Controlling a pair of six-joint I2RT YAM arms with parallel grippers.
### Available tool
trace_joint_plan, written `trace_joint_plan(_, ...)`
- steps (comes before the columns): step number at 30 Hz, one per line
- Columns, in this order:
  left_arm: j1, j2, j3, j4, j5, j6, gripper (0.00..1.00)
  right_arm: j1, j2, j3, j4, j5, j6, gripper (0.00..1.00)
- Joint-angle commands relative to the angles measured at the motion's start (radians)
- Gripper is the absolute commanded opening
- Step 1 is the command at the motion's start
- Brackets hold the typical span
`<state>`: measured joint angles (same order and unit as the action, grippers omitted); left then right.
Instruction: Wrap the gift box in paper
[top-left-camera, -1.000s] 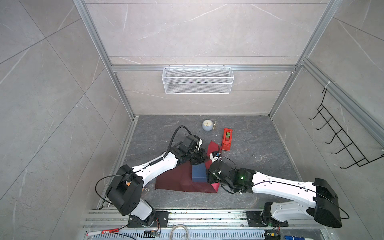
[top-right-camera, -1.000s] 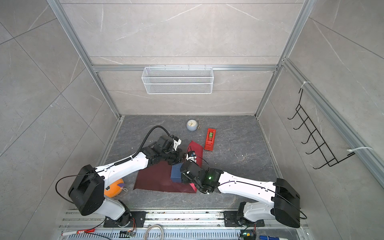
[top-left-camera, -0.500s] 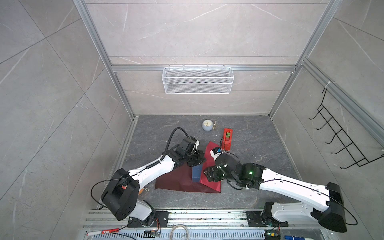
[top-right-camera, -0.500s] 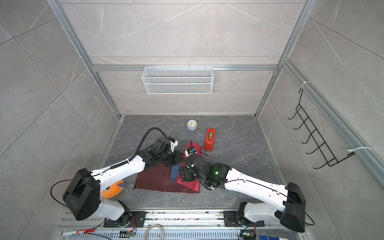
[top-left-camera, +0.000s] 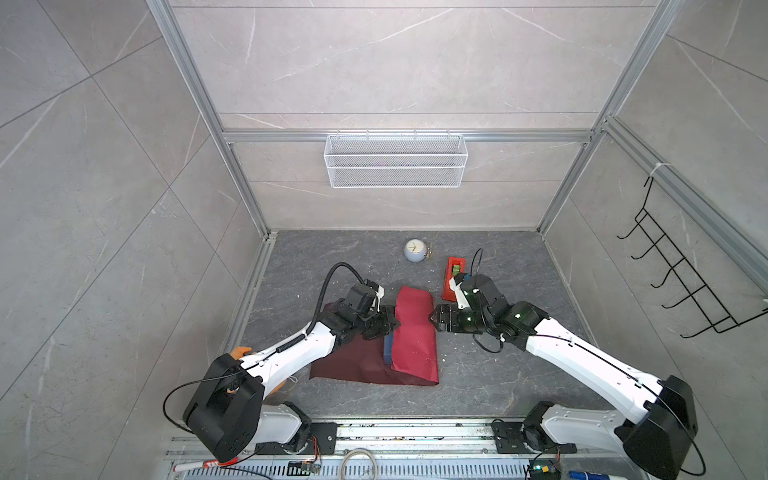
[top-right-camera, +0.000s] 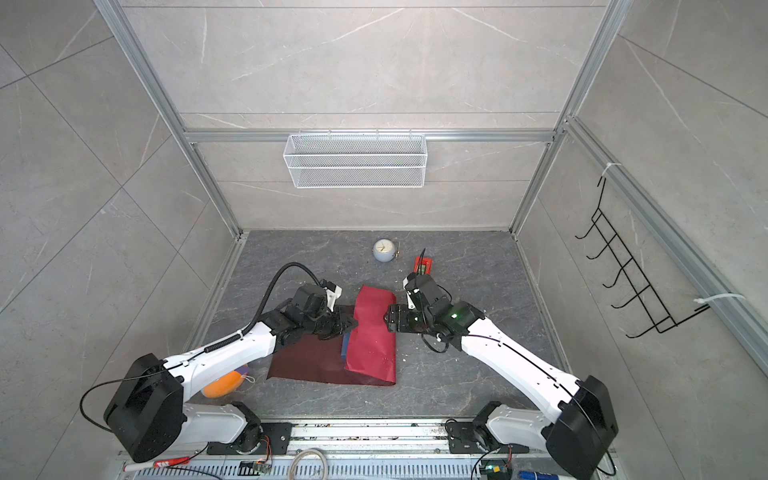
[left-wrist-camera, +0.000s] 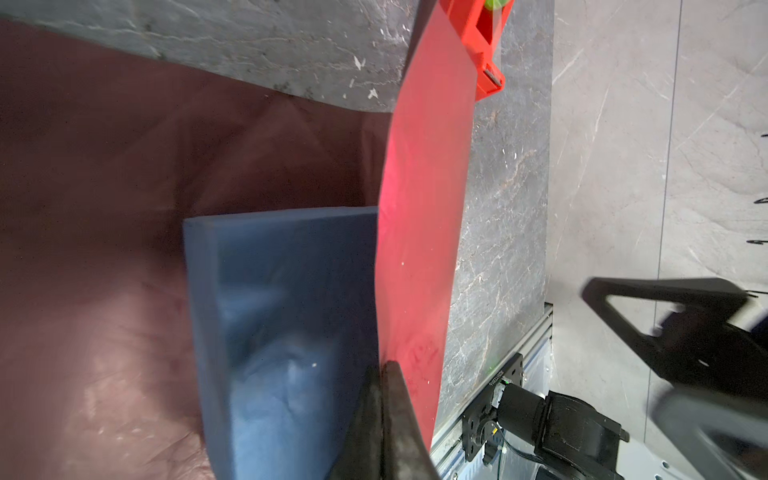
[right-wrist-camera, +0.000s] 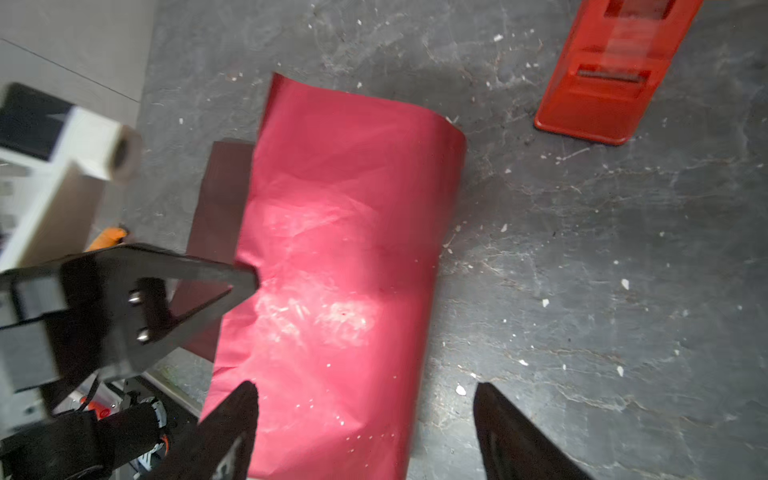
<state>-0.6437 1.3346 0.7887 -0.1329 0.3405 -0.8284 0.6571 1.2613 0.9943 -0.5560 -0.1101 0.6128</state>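
Item: gift box (top-left-camera: 387, 349), centre of table (top-left-camera: 478, 374), under the paper (top-left-camera: 415, 336) flap, its 9 o'clock edge showing. The left pincer (top-left-camera: 392, 322) is closed, pinching the flap edge, likely to keep the fold over. The right pincer (top-left-camera: 432, 322) is spread, empty, at the flap's 3 o'clock.

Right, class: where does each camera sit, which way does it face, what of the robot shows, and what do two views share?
Both top views: high above the bases, looking down; both white arms, left gripper and right gripper flanking the thin red-and-maroon paper sheet.
Left wrist: on left arm, facing the flat navy-blue gift box past shut fingers.
Right wrist: on right arm, facing the paper sheet past open fingers.
Wrist views share the red plastic tape dispenser.
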Motion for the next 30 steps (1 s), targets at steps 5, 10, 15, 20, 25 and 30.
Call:
trace_joint_plan(5,0.032,-0.048,-0.027,0.015,0.003,0.015,0.0,-0.024,0.127,0.003,0.048,-0.057,0.006,0.84)
trace_joint_plan(10,0.042,-0.051,-0.046,0.017,0.005,0.014,0.0,-0.024,0.191,0.007,0.08,-0.071,-0.003,0.84)
trace_joint_plan(15,0.049,-0.052,-0.054,0.017,0.003,0.018,0.0,-0.024,0.234,0.01,0.114,-0.091,-0.01,0.85)
trace_joint_plan(20,0.058,-0.055,-0.063,0.012,0.003,0.023,0.0,-0.024,0.27,0.025,0.116,-0.095,-0.028,0.87)
trace_joint_plan(25,0.064,-0.06,-0.075,0.009,0.002,0.026,0.0,-0.025,0.31,0.039,0.122,-0.102,-0.033,0.88)
trace_joint_plan(30,0.067,-0.066,-0.088,0.008,-0.007,0.029,0.0,-0.024,0.335,0.05,0.13,-0.112,-0.032,0.88)
